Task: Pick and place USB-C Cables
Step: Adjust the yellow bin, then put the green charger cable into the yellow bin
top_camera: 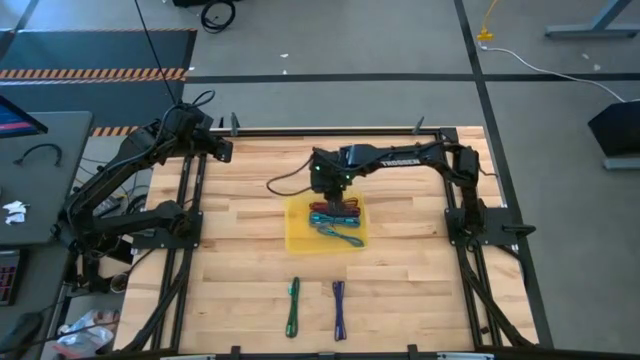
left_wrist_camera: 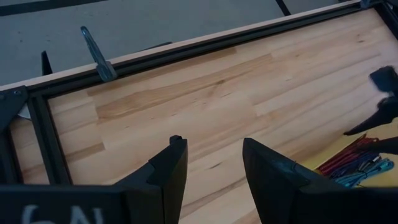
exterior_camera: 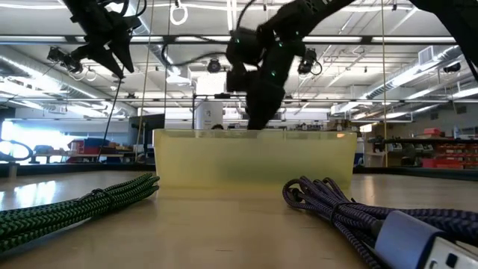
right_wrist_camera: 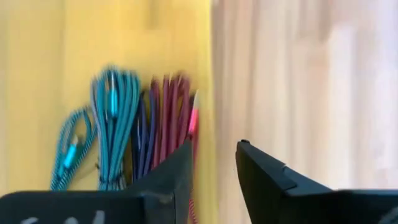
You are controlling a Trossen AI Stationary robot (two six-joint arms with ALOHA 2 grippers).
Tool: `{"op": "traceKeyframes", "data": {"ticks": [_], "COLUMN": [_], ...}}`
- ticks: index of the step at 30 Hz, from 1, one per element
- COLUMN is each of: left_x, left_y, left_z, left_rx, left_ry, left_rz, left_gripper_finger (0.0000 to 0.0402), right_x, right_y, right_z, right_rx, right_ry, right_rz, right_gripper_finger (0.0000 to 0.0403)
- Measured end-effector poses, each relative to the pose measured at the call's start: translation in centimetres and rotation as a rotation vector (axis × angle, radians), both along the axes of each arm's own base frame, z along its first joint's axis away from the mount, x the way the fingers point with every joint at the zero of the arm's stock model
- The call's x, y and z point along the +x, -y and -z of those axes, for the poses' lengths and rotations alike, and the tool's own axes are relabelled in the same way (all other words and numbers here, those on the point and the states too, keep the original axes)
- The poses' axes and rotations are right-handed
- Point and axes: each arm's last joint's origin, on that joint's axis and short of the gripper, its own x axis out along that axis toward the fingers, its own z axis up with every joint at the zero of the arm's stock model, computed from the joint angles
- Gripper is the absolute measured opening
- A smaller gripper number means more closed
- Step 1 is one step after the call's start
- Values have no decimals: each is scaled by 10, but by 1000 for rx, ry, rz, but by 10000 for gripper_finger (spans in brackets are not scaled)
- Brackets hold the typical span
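Teal cables (top_camera: 335,222) and maroon-red cables (top_camera: 338,208) lay bundled together in a shallow yellow tray (top_camera: 300,238) near the middle of the pale wooden surface (top_camera: 400,290). From the right wrist view the teal bundles (right_wrist_camera: 112,124) lay side by side with the maroon-red ones (right_wrist_camera: 171,115), with a darker purple bundle (right_wrist_camera: 144,134) between them, all pressed toward one wall of the tray (right_wrist_camera: 37,74). Two more cables lay outside the tray, nearer the front edge of the surface and well apart from it: a green cable (top_camera: 293,306) and a purple cable (top_camera: 339,306), each stretched out lengthwise, side by side with a gap between them. In the low view the green cable (exterior_camera: 75,205) and the purple cable (exterior_camera: 351,213) lay in the foreground with the tray wall (exterior_camera: 254,161) behind them.

The right end effector (top_camera: 330,190) hung over the far side of the tray, just above the maroon-red bundle. Its fingers (right_wrist_camera: 261,174) stood partly apart with a clear gap between them and nothing was gripped there; the cables sat below and beyond the tips. In the low view it dipped behind the tray's rim (exterior_camera: 258,112).

The left end effector (top_camera: 222,150) waited at the far left corner of the surface, raised and well apart from the tray. Its fingers (left_wrist_camera: 171,168) stood open and empty over bare wood
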Motion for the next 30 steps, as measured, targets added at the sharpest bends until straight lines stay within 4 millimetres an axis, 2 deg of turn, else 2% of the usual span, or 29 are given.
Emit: {"op": "traceKeyframes", "data": {"ticks": [4,9,13,16,19,22,26,30], "left_x": [0,0,0,0,0,-1,-5,-8], "left_y": [0,0,0,0,0,1,6,19], "left_z": [0,0,0,0,0,1,6,14], "left_rx": [0,0,1,0,0,-10,-104,-236], "left_ry": [0,0,-1,-1,-2,-8,-33,-100], "left_rz": [0,0,1,1,1,-2,-37,-19], "left_gripper_finger": [162,162,162,162,162,162,162,162], "right_x": [11,12,-3,-23,-48,-72,-93,-95], "right_y": [5,25,50,71,91,106,116,117], "right_z": [-36,-90,-130,-151,-161,-163,-160,-164], "right_rx": [-85,-329,-491,-515,-468,-420,-350,-313], "right_ry": [70,87,46,-9,-89,-199,-298,-262], "right_rz": [-3,88,252,380,507,607,727,738], "right_gripper_finger": [132,131,127,114,72,14,14,8]}}
